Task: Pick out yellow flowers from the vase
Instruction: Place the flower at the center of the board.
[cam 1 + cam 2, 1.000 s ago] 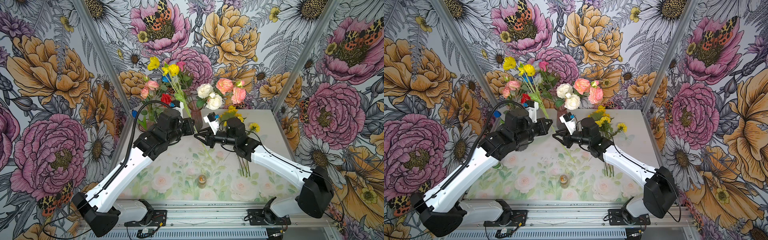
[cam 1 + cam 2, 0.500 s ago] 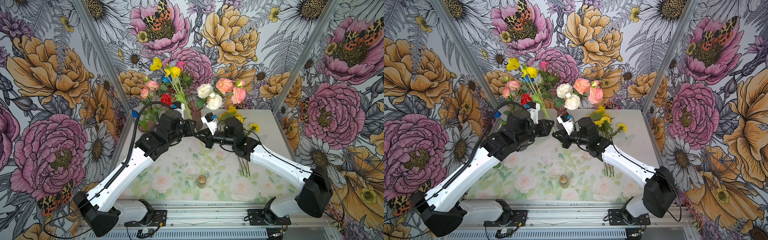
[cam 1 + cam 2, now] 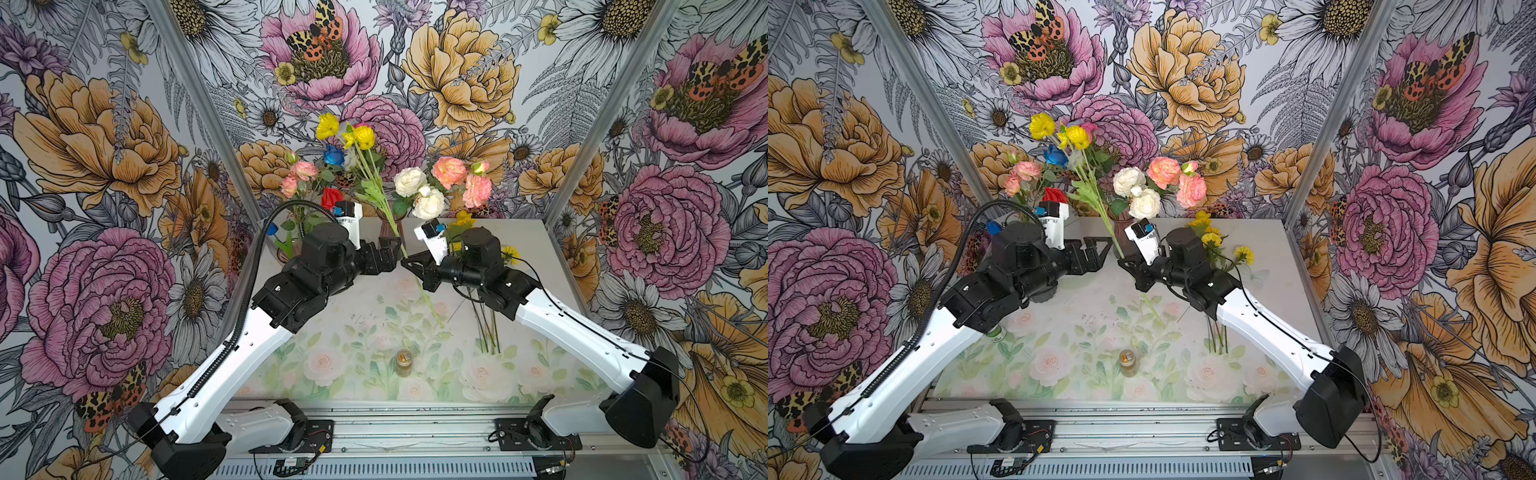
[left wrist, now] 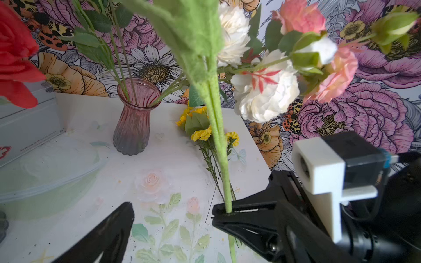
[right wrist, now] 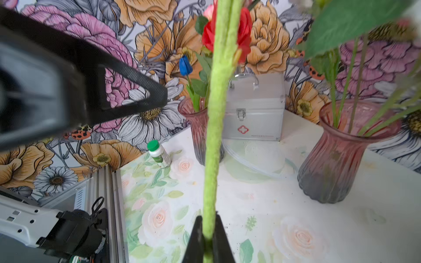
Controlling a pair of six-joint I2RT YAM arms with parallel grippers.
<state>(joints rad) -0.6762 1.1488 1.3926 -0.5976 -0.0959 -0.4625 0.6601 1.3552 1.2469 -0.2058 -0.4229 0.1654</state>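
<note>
The front half of the tabletop (image 3: 357,324) lies open between my two arms, with only a small amber jar (image 3: 403,360) near its front edge. The papered walls close in at the back and on both sides, and the back strip is crowded. My right jaws are clamped on the fuzzy green stem (image 5: 213,141) of the yellow flowers (image 3: 365,136), low on its length, above the middle of the tabletop. The stem's long axis is tilted. The ruffled heads point up and back toward the rear wall, leaning to my left, and the foot end hangs free below the grip, slanting toward the front. My left jaws are spread wide just beside that stem, and the one finger (image 5: 86,95) I can see is not touching it. Close behind the stem stands a pink ribbed glass vase (image 4: 134,118) holding white roses (image 3: 409,180) and pink ones. Further to my left are a second vase (image 5: 196,136) with a red rose (image 4: 16,52), a silver first-aid case (image 5: 252,109) and a green-capped bottle (image 5: 158,153). A yellow spray (image 4: 201,134) lies flat by my right arm, heads toward the back.
</note>
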